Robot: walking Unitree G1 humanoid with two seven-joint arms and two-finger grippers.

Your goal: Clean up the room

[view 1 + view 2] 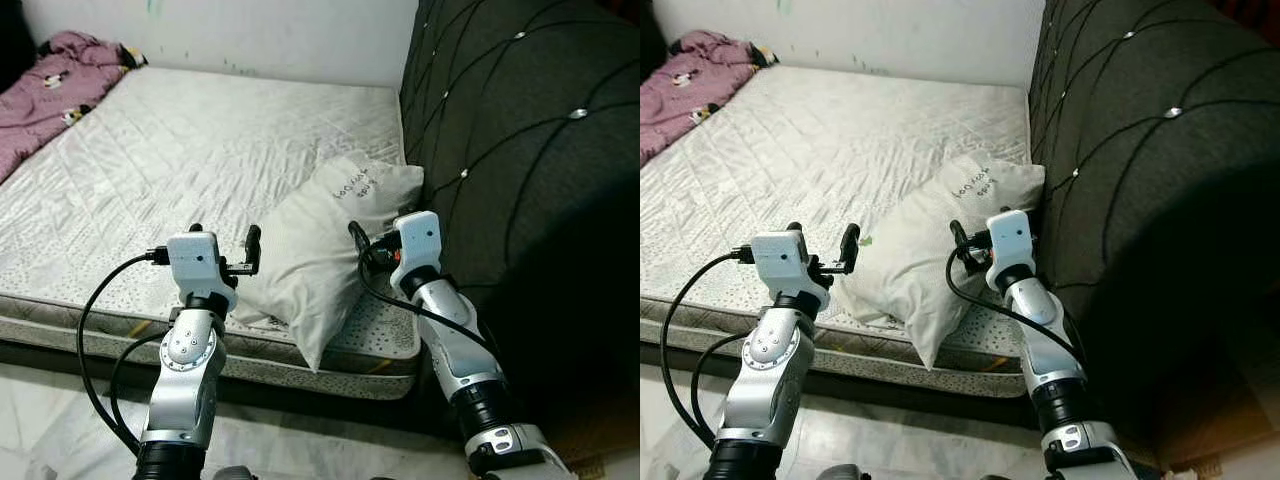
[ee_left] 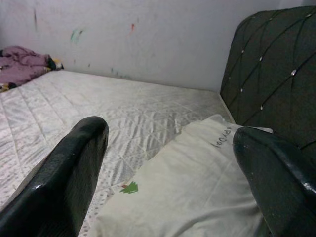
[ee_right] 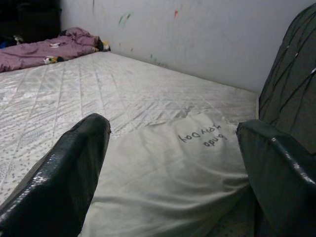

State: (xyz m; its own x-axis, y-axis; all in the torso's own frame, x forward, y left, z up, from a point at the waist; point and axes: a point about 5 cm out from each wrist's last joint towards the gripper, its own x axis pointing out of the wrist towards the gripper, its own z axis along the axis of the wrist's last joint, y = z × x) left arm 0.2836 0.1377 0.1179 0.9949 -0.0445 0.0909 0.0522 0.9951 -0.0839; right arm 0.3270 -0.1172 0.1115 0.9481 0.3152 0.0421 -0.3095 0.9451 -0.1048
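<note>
A white pillow (image 1: 315, 260) lies on the bare quilted mattress (image 1: 180, 170) at the corner nearest the dark tufted headboard (image 1: 520, 150). Its cover is pale cream, soft and creased, with a few lines of dark handwriting near its far end and a small green tree-shaped mark near the near edge. Its long axis runs from the headboard end of the bed down toward the mattress's front edge, and the near corner hangs over that edge, pointing at the floor. The far end rests against, or just beside, the headboard.

The left end effector (image 1: 250, 250) is raised just beside the pillow's left edge, and the right end effector (image 1: 358, 243) hovers at the pillow's right side, close to the headboard. Both are released: each wrist view has two black fingers (image 2: 64, 177) spread wide apart with the pillow between them and nothing grasped. Whether either touches the fabric cannot be told.

The head views take in the whole pillow, both silver arms and their cables. The left wrist view brings out the green mark (image 2: 129, 187), which is tiny from above. The right wrist view gives the handwriting (image 3: 205, 136) larger, though it reads upside down there. A crumpled purple blanket (image 1: 55, 80) lies at the bed's far left corner, well apart from the pillow, beside the marked white wall (image 2: 148, 34).
</note>
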